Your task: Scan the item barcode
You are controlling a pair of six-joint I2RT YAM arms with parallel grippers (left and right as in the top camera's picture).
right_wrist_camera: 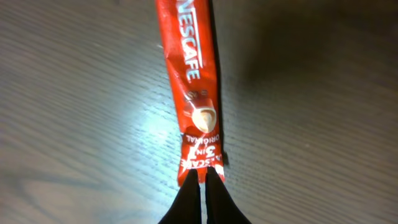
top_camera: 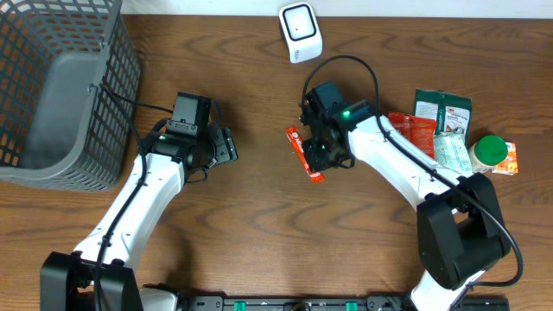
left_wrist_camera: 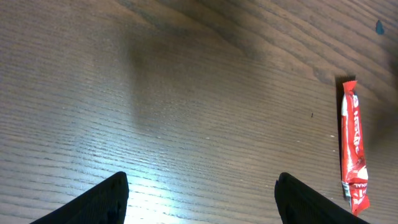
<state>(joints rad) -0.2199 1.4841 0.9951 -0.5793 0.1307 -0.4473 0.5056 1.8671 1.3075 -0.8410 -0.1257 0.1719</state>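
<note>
2 arms at the table, but only 1 is over the item. The right gripper (right_wrist_camera: 203, 177) has its fingers pressed flat together, tips in the air above the crimped end of the Nescafe 3-in-1 stick sachet (right_wrist_camera: 191, 81). The stick faces the wrist camera printed side up and runs straight away from the tips. No foil is caught between the fingers yet, they're just hovering over the seal. My guess is it's over the end because that leaves the whole printed length uncovered for reading.

From above, the sachet is mid-table, angled, in front of the white barcode scanner (top_camera: 300, 32) at the back edge and well apart from it. So no scan yet, I'd say. The stick has to get up to that scanner's window, and no barcode shows on the face I can see, so it probably needs flipping too.

The left gripper (left_wrist_camera: 202, 193) hangs over bare wooden table (top_camera: 259, 225) with fingers spread wide and nothing between them, the sachet off to its right. Looks parked out of the way, maybe ready for a handoff toward the grey wire basket (top_camera: 117, 86) on its side. Other groceries sit in a pile at the right edge, including a green-lidded tub (top_camera: 491, 151).
</note>
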